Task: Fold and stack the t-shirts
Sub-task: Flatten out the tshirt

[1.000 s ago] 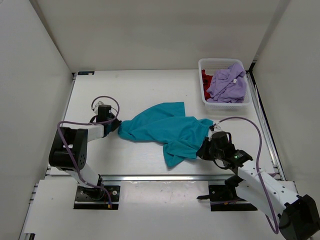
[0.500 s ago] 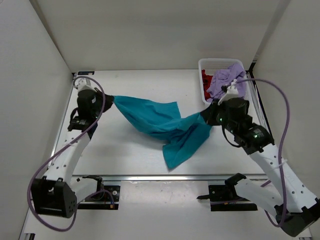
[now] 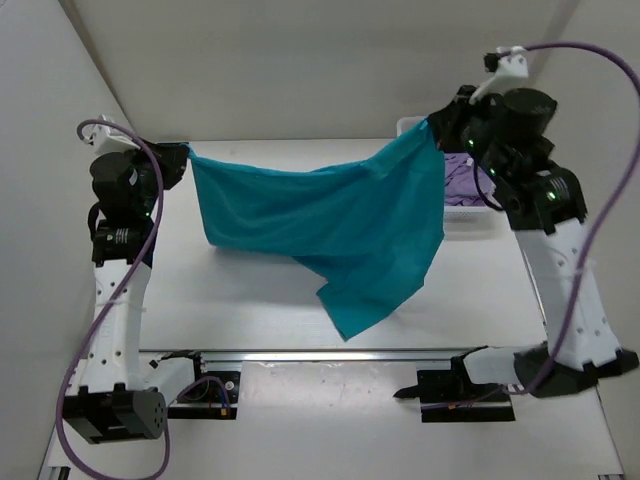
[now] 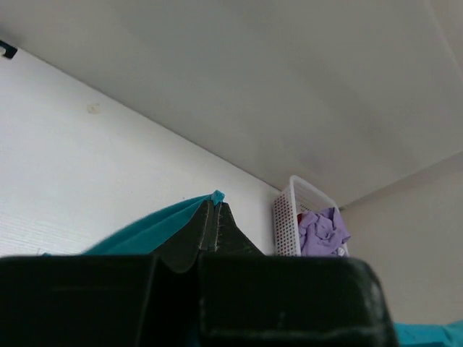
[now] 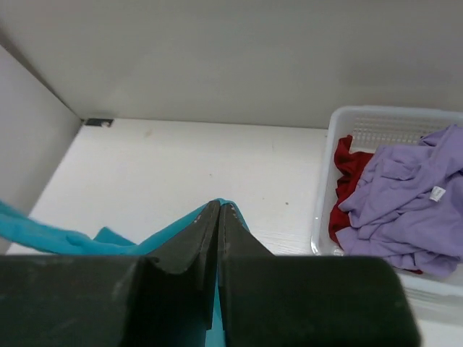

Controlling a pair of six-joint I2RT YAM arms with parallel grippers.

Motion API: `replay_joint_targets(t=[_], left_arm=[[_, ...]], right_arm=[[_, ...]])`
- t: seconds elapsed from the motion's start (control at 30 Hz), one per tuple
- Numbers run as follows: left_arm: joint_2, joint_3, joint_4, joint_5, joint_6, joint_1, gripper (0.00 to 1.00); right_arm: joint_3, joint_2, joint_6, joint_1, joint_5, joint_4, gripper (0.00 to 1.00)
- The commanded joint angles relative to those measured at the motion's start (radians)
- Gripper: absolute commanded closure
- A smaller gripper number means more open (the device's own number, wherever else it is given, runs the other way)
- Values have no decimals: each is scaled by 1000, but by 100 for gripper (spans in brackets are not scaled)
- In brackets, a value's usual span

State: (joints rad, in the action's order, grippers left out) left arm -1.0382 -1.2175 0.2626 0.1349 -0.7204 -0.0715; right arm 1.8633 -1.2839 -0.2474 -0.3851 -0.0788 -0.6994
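The teal t-shirt (image 3: 330, 225) hangs spread in the air between both raised arms, its lower corner drooping toward the table's front. My left gripper (image 3: 186, 153) is shut on its left top corner, and a teal tip (image 4: 216, 196) pokes out past the fingertips. My right gripper (image 3: 430, 125) is shut on the right top corner, teal cloth (image 5: 108, 238) trailing beside the fingers. The lavender t-shirt (image 5: 405, 210) and the dark red t-shirt (image 5: 346, 177) lie crumpled in the white basket (image 5: 383, 119); in the top view the lavender t-shirt (image 3: 470, 190) is half hidden by the right arm.
The white mesh basket (image 3: 470, 222) stands at the back right of the table, partly behind the right arm and the hanging cloth. White walls close in the table on the left, back and right. A metal rail (image 3: 300, 355) runs along the front edge.
Both arms have risen and swung outward, lifting the teal t-shirt off the table and stretching it out wide. Both grippers stayed shut on its corners.
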Motion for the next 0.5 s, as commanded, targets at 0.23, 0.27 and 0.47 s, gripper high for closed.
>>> replay_joint_targets(t=[0.23, 0.27, 0.47], left_arm=[[-411, -145, 4, -5, -42, 10, 100], [-431, -187, 16, -11, -45, 24, 100], [-526, -538, 49, 32, -100, -48, 100]], right_arm=[[494, -630, 65, 103, 195, -49, 100], [538, -643, 38, 135, 220, -14, 100], [643, -609, -85, 193, 384, 303, 100]])
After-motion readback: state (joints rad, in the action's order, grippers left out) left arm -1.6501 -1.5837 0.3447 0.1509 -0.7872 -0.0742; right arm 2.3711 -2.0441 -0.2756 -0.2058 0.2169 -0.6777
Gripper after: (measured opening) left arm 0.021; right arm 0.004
